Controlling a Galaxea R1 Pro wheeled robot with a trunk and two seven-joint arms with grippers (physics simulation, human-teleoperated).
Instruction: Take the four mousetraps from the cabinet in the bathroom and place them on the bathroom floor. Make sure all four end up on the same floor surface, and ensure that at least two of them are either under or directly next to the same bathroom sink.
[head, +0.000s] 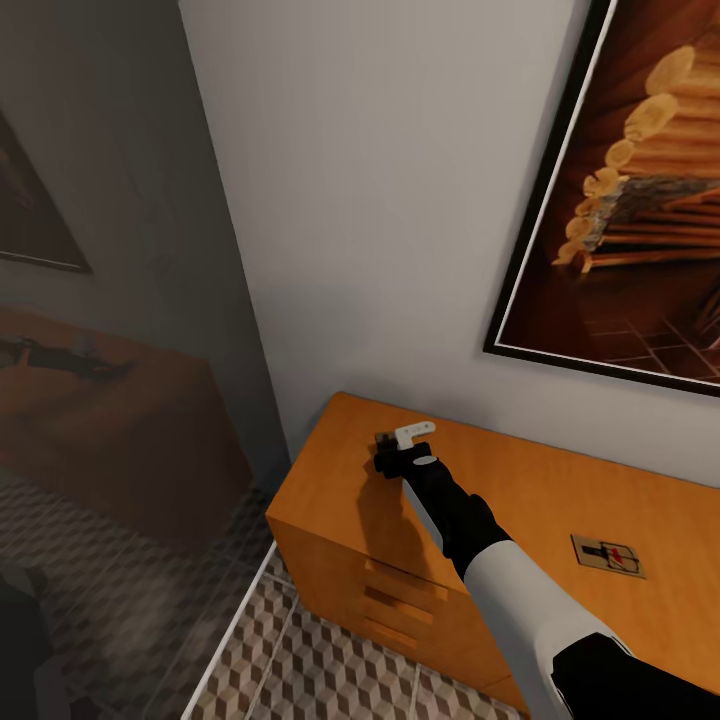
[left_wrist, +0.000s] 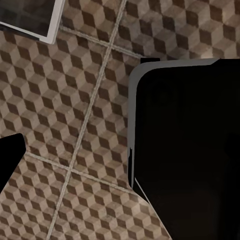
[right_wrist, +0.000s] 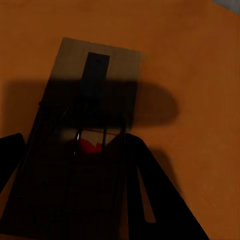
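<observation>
Orange cabinet (head: 520, 480) top carried one mousetrap (head: 607, 556) at four o'clock; right gripper (head: 392, 455) jaws straddled another mousetrap (right_wrist: 85, 135), spread, visible from the wrist.

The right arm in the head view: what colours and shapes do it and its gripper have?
The right arm has a smooth white rounded forearm shell, then a black, narrower wrist section toward the hand. The right gripper is black and blocky, with a small white bracket on top. In the wrist view its fingers look flat, black and tapering.
</observation>
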